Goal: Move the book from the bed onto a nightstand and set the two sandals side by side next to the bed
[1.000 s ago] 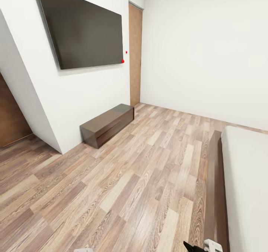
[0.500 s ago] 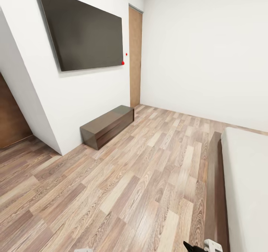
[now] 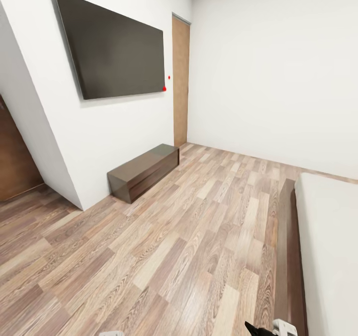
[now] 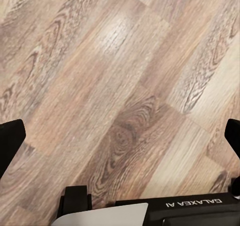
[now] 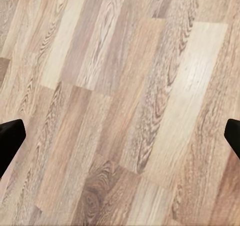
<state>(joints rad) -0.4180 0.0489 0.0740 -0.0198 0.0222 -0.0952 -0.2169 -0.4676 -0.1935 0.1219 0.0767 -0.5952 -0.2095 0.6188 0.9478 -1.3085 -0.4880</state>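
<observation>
The bedroom floor (image 3: 164,246) is wood plank in mixed pale and mid-brown tones, with strong grain swirls and a faint sheen. The walls (image 3: 268,72) are plain matte white. At the right edge of the head view lies the bed (image 3: 328,246), a smooth pale mattress set in a dark brown wooden frame whose long rail runs beside the floorboards. On the left wall hangs a large flat dark television (image 3: 112,50), and below it a long, low, dark boxy dresser (image 3: 144,171) stands on the floor against the wall. A tan wooden door (image 3: 180,80) fills the far corner.

Both wrist views look down on bare planks. The left claw (image 4: 120,136) and the right claw (image 5: 120,136) each hang wide open, black fingertips at the picture's edges, gripping nothing.
</observation>
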